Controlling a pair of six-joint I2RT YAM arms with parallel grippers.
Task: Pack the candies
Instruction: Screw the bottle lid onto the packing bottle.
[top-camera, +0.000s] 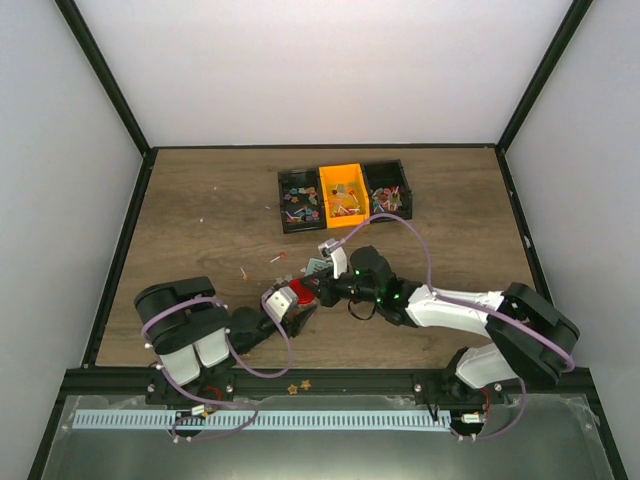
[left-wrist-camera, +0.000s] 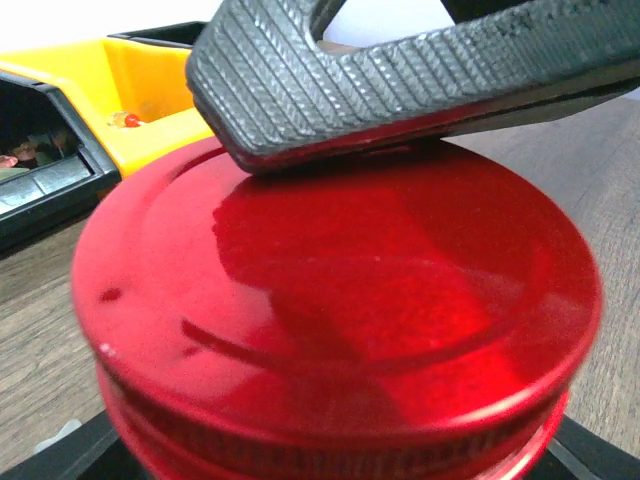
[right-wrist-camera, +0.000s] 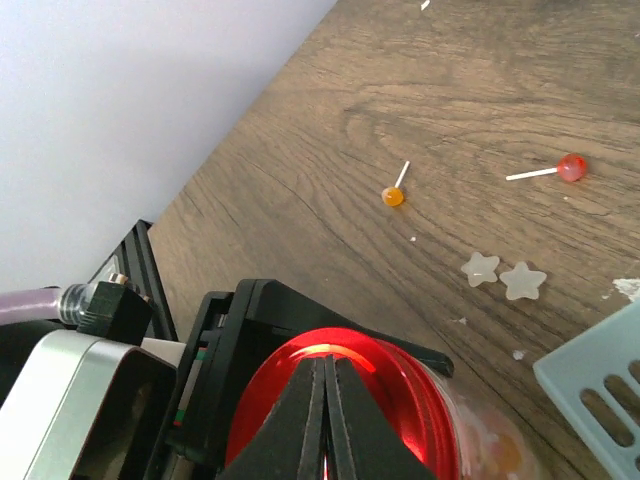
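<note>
Right wrist view shows the right fingers (right-wrist-camera: 316, 420) pressed together on the red lid (left-wrist-camera: 330, 300). Left fingers (right-wrist-camera: 225, 360) stand wide, gripping the jar (right-wrist-camera: 485, 450). Candies (top-camera: 298, 198) lie in bins (top-camera: 340, 167) across the counter (top-camera: 200, 220).

The wooden table (top-camera: 200, 210) carries a black bin (top-camera: 282, 200), an orange bin (top-camera: 342, 166) and a second black bin (top-camera: 388, 163) side by side near its far edge — loose candies (top-camera: 277, 259) lie scattered mid-table.

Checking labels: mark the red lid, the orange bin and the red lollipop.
red lid (left-wrist-camera: 340, 290), left wrist view, centre of its top.
orange bin (top-camera: 338, 174), top external view, bare floor near far wall.
red lollipop (right-wrist-camera: 571, 167), right wrist view, round head.
</note>
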